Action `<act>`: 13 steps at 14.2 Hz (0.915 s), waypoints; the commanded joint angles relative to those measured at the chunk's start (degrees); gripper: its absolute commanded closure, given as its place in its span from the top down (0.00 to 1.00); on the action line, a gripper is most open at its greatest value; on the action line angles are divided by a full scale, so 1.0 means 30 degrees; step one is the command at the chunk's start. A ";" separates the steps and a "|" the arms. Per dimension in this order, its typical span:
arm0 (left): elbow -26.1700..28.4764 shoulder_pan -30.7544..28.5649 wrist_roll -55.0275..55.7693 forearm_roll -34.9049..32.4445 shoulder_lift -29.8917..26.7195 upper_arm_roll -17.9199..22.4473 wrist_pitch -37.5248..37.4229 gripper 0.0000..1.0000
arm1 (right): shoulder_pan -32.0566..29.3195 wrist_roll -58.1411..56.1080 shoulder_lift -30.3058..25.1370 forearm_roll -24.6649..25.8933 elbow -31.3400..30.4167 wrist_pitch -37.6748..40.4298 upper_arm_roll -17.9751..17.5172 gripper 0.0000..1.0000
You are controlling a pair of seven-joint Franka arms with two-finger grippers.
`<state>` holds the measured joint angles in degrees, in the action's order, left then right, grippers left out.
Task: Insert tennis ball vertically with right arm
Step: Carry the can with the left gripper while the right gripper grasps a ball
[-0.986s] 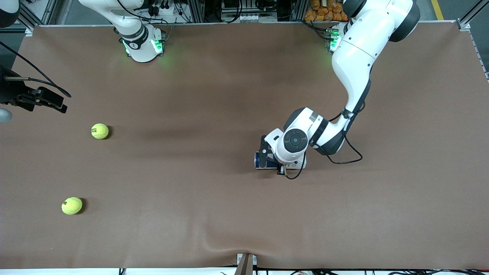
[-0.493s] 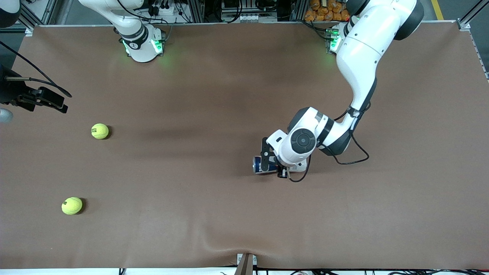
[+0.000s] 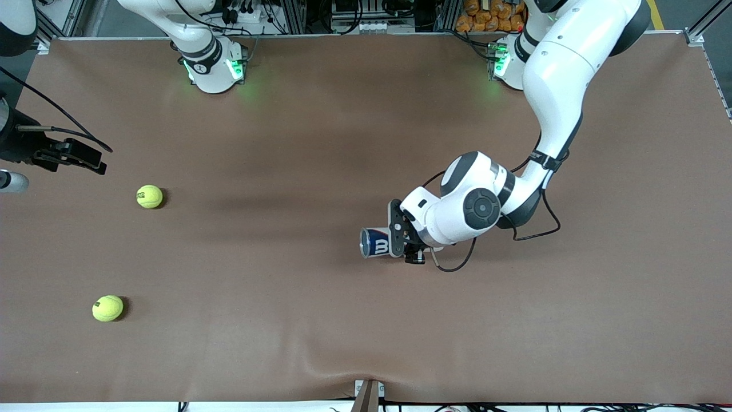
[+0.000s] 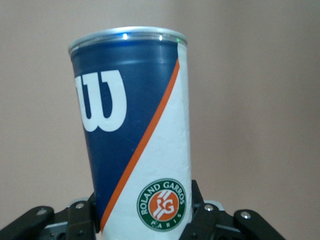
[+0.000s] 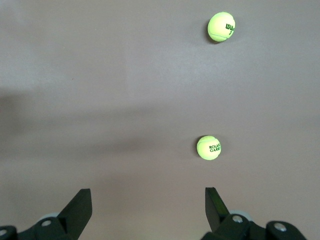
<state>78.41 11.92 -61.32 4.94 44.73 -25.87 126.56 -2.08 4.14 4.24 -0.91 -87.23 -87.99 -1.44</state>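
Two yellow-green tennis balls (image 3: 149, 196) (image 3: 107, 308), printed logos, on brown table (image 3: 286, 143)

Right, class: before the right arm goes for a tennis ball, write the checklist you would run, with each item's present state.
1. Left gripper shut on the can: ok.
2. Can upright with mouth facing up for a vertical insert: not ok, it is tilted on its side.
3. Right gripper open: ok.
4. Right gripper over a ball: not ok, it hangs short of both.
5. Both tennis balls lying free: ok, nearer tennis ball and farther tennis ball sit apart toward the right arm's end.
6. Can empty inside: cannot tell.
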 commanded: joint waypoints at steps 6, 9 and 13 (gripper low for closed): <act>0.0085 -0.1158 -0.7960 0.8091 0.0295 -0.0870 0.2873 0.65 | -0.0332 -0.0032 0.2657 -0.0047 0.0426 -0.0112 -0.0018 1.00; 0.0086 -0.1509 -1.3670 1.4214 0.1052 -0.0782 0.2874 0.65 | -0.0419 0.0171 0.4502 -0.0047 0.0396 0.0093 -0.0018 1.00; 0.0086 -0.1599 -1.8339 1.9899 0.2226 -0.0782 0.2874 0.64 | -0.0741 -0.0003 0.5618 0.0041 0.0425 0.0355 -0.0018 1.00</act>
<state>79.05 7.25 -110.98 57.60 49.95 -27.36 134.26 -2.88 4.16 20.02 -0.90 -87.51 -88.63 -0.95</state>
